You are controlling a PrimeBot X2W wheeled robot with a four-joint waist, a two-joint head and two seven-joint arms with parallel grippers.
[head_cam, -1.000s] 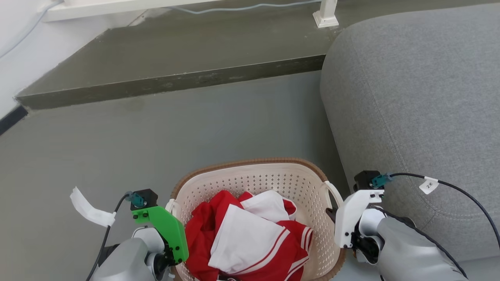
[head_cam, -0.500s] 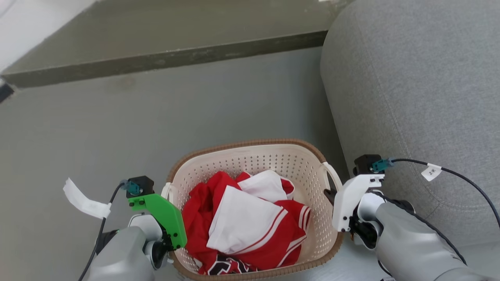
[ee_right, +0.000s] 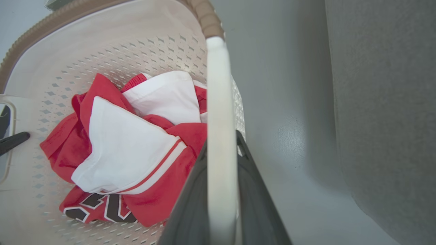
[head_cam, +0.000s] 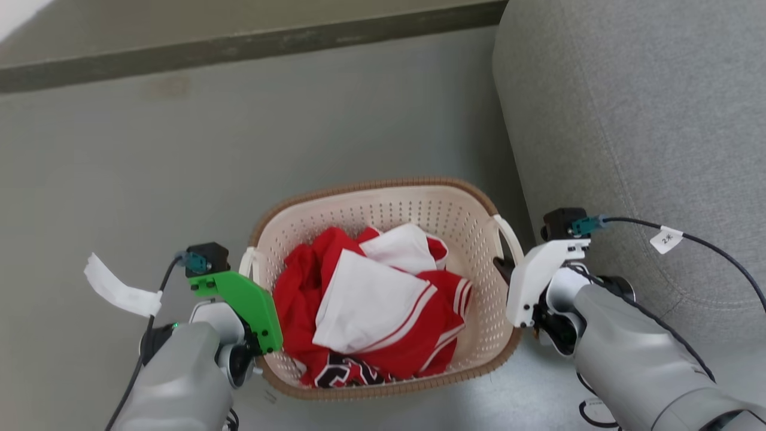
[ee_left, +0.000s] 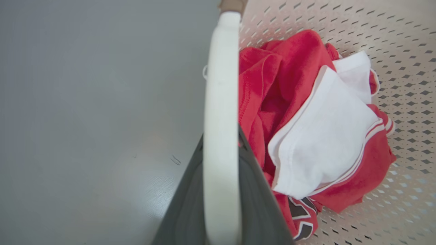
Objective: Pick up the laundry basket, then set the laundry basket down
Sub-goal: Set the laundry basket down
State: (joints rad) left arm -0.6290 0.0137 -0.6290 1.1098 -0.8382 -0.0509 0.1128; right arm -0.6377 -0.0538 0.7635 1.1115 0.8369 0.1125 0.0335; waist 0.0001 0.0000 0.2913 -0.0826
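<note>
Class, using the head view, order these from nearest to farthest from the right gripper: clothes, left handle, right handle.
1. The right handle, gripped by the right gripper.
2. The clothes, in the middle of the laundry basket.
3. The left handle, on the opposite side.

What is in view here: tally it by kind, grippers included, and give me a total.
laundry basket: 1
loop handles on it: 2, left handle and right handle
grippers: 2, left gripper and right gripper
heap of red and white clothes: 1
grey sofa: 1
Total: 7
</note>
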